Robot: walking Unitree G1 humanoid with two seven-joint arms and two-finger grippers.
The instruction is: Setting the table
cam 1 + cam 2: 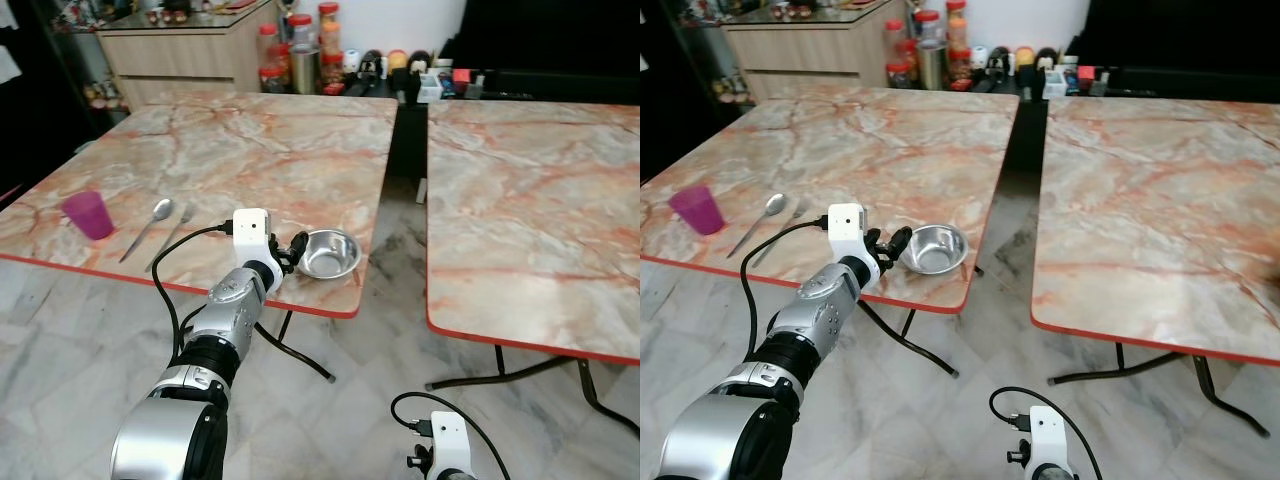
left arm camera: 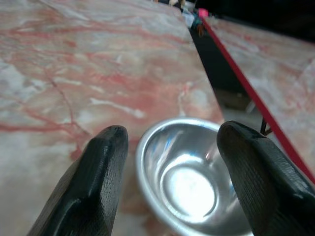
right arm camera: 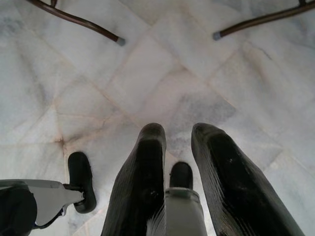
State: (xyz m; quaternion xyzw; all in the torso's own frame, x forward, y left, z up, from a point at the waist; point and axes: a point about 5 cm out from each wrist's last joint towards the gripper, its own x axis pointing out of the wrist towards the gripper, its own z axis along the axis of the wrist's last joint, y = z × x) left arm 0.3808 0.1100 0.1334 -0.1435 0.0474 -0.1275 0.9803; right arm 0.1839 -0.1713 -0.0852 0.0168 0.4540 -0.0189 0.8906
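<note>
A shiny steel bowl [image 1: 330, 254] sits near the front right corner of the left marble table [image 1: 280, 130]. My left gripper [image 1: 296, 252] is at the bowl's left side, low over the tabletop and open. In the left wrist view the bowl [image 2: 189, 182] lies between the spread fingers [image 2: 103, 172], with nothing gripped. A purple cup [image 1: 88, 214] stands at the table's front left. A spoon [image 1: 150, 225] and a second thin utensil [image 1: 172, 238] lie between the cup and my arm. My right gripper [image 3: 172, 130] hangs low over the floor, its fingers slightly apart and holding nothing.
A second marble table [image 1: 540, 200] stands to the right, with a narrow gap [image 1: 405, 140] between the two. Jars and bottles [image 1: 300, 50] and a wooden cabinet [image 1: 180, 50] line the back. Dark metal table legs [image 1: 300, 350] spread over the marble floor.
</note>
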